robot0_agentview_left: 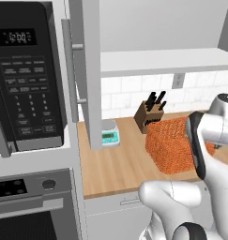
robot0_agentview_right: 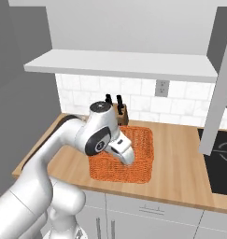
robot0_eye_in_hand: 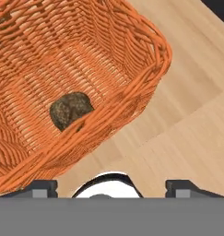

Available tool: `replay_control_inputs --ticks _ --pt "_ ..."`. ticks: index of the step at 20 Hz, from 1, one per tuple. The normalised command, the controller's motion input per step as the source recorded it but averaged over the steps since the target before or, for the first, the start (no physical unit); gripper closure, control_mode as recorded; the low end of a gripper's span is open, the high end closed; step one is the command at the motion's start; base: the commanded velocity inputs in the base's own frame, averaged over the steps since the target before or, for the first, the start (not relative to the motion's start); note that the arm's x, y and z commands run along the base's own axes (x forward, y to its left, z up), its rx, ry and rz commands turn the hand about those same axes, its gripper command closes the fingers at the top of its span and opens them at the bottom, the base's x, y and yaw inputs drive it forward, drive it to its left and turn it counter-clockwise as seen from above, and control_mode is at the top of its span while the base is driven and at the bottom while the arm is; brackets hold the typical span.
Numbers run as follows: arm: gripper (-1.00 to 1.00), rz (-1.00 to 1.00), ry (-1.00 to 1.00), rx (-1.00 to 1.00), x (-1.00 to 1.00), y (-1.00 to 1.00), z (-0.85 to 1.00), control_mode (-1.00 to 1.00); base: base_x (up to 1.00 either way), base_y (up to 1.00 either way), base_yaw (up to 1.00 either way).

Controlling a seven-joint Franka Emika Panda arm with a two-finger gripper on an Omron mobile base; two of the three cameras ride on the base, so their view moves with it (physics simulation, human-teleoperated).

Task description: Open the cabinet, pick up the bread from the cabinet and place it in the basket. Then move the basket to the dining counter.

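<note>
The orange wicker basket (robot0_eye_in_hand: 39,46) stands on the wooden counter, and the small dark brown bread (robot0_eye_in_hand: 71,109) lies on its woven floor near one wall. My gripper (robot0_eye_in_hand: 113,186) hovers above the basket's rim, open, its two fingertips wide apart with nothing between them. In the base views my arm bends over the basket (robot0_agentview_left: 174,145) (robot0_agentview_right: 133,172) and hides part of it. The cabinet stands open above the counter, with one door (robot0_agentview_left: 85,70) edge-on at the left, another door (robot0_agentview_right: 222,84) at the right, and its white shelf (robot0_agentview_right: 119,65) bare.
A brown knife block (robot0_agentview_left: 150,115) (robot0_agentview_right: 119,109) stands right behind the basket against the tiled wall. A small kitchen scale (robot0_agentview_left: 110,136) sits under the left door. The black microwave (robot0_agentview_left: 26,70) and oven fill the left side. A dark cooktop (robot0_agentview_right: 222,158) lies at the right.
</note>
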Motion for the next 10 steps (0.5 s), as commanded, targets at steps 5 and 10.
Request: replay_control_inputs --ticks 5,10 --pt "-1.0 -0.43 -0.02 0.3 -0.38 -0.03 0.03 -1.0 0.0 0.0 0.0" --pt "-1.0 -0.33 -0.06 0.24 0.09 0.02 -0.01 -1.0 0.0 0.0 0.0"
